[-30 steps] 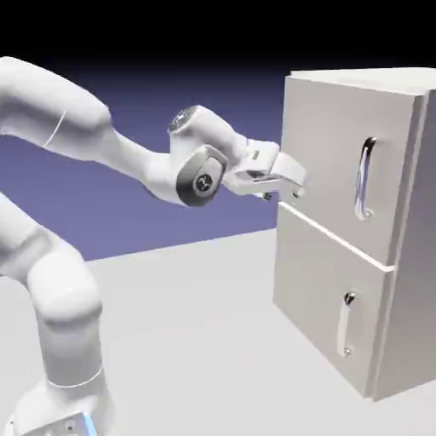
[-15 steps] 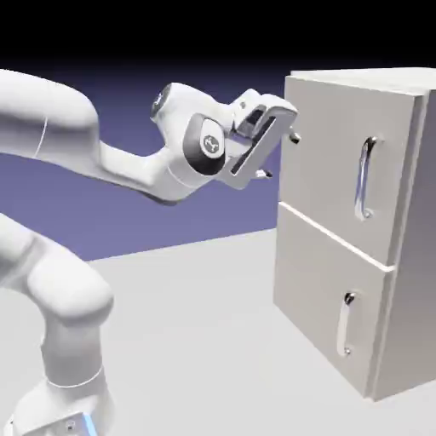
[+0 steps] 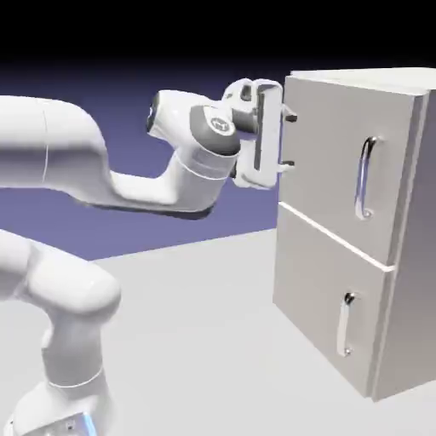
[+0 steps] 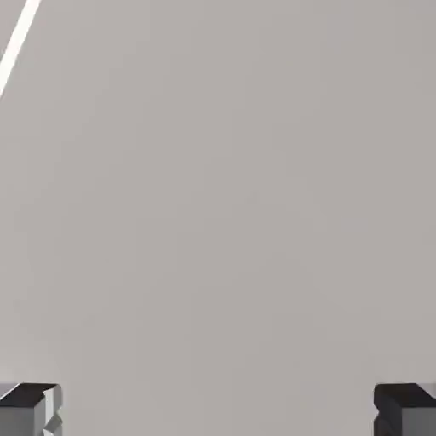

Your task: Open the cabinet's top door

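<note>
**Gripper spread at cabinet's left edge**

Left: white arm [image 3: 128, 183]. Gripper [image 3: 288, 139] spread wide, empty, fingers stacked vertically, tips just beside top door [image 3: 341, 162] of cabinet [image 3: 409, 255]. Right: long silver handle [image 3: 365, 179], untouched; door shut.

Exterior view: side-on, wide. Hand view: close, facing cabinet [image 3: 349, 230] front; shared.

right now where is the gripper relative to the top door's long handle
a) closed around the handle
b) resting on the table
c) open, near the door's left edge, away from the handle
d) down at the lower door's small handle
c: in the exterior view the gripper has its fingers spread at the left edge of the top door, clear of the long handle further right.
</note>
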You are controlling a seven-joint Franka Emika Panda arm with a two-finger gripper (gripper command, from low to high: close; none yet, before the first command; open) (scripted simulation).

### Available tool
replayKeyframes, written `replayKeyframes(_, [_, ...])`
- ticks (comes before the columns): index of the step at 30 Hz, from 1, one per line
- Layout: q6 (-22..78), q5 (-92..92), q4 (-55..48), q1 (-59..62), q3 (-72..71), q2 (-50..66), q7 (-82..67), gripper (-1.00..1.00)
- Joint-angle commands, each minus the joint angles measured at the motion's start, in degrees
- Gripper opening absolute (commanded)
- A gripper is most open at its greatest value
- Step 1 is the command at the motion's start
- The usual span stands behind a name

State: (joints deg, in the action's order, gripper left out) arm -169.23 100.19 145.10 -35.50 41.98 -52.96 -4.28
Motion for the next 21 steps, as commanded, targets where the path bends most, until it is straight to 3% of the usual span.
replayKeyframes(1, [0.12,2.50,-0.40,-0.87,1.05,-0.51,-1.16,0.00])
replayKeyframes(21, [2.50,52.33,-8.31,-18.18,21.93,-10.60,-24.41,0.00])
